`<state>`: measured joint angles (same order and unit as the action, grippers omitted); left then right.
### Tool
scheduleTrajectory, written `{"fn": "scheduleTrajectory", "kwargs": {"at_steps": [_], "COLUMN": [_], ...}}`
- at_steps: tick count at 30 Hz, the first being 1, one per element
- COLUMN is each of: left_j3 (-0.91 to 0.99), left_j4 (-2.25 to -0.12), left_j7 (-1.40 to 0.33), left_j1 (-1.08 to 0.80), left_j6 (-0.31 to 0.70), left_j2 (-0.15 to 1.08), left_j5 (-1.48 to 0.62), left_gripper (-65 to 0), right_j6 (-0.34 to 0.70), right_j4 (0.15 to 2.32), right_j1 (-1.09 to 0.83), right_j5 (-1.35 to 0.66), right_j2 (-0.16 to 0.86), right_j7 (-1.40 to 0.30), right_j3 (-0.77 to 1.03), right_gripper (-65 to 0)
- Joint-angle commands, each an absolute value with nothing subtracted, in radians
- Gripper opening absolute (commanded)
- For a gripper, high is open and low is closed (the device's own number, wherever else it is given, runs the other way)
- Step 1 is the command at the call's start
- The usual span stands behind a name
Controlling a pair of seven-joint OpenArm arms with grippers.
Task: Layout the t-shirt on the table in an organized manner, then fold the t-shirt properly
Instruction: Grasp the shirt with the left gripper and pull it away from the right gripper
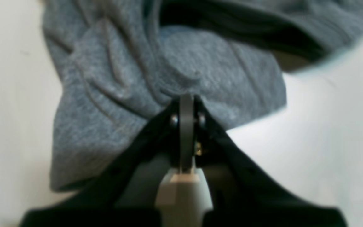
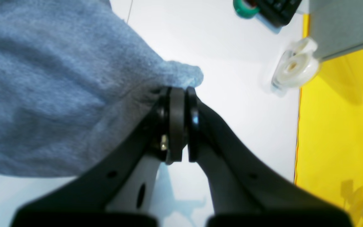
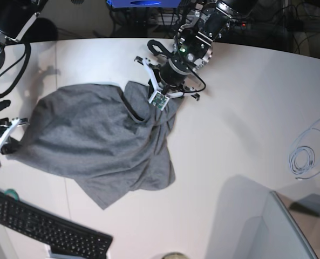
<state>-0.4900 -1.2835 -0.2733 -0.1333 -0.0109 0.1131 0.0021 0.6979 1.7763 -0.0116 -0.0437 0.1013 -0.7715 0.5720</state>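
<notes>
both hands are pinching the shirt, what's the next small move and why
Probably draw the two hands apart, pulling the cloth taut. The left hand is shut on a bunched fold of the t-shirt, and the right hand is shut on a corner at the opposite side. Between them the shirt lies crumpled and folded over itself on the table, so spreading seems to come before any fold.

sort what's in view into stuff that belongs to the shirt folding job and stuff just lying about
Belongs to the job:
- t-shirt, bunched, not yet flat
- table
- left gripper, shut on the t-shirt
- right gripper, shut on the t-shirt

Just lying about:
- black keyboard
- coiled white cable
- green tape roll
- clear tape dispenser
</notes>
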Motion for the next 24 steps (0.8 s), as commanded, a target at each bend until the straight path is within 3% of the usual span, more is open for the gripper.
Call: {"fn": "scheduleTrajectory", "kwargs": {"at_steps": [1, 10, 16, 22, 24], "left_j3": [-0.487, -0.447, -0.262, -0.232, -0.232], "left_j4": [-1.282, -1.405, -1.428, -1.601, -1.656], "left_j7": [-0.305, -0.308, -0.302, -0.308, -0.308], "left_j1": [-0.14, -0.228, -0.288, -0.351, -0.366], "left_j6": [-0.022, -0.024, -0.024, -0.024, -0.024], "left_j2": [0.148, 0.291, 0.291, 0.292, 0.292], "left_j5": [0.007, 0.007, 0.01, 0.01, 0.01], "left_gripper": [-65.0, -65.0, -65.0, -65.0, -65.0], "right_j6": [0.698, 0.698, 0.698, 0.698, 0.698], "right_j4": [1.787, 1.715, 1.593, 1.382, 1.38], "right_j1": [0.002, 0.041, 0.097, 0.159, 0.159], "right_j5": [-0.05, -0.05, -0.05, -0.05, -0.05], "right_j2": [0.119, 0.12, 0.157, 0.153, 0.151], "right_j7": [-0.748, -0.746, -0.746, -0.748, -0.75], "right_j3": [0.578, 0.576, 0.568, 0.567, 0.567], "right_gripper": [-64.7, -64.7, -64.7, -63.9, -60.0]}}
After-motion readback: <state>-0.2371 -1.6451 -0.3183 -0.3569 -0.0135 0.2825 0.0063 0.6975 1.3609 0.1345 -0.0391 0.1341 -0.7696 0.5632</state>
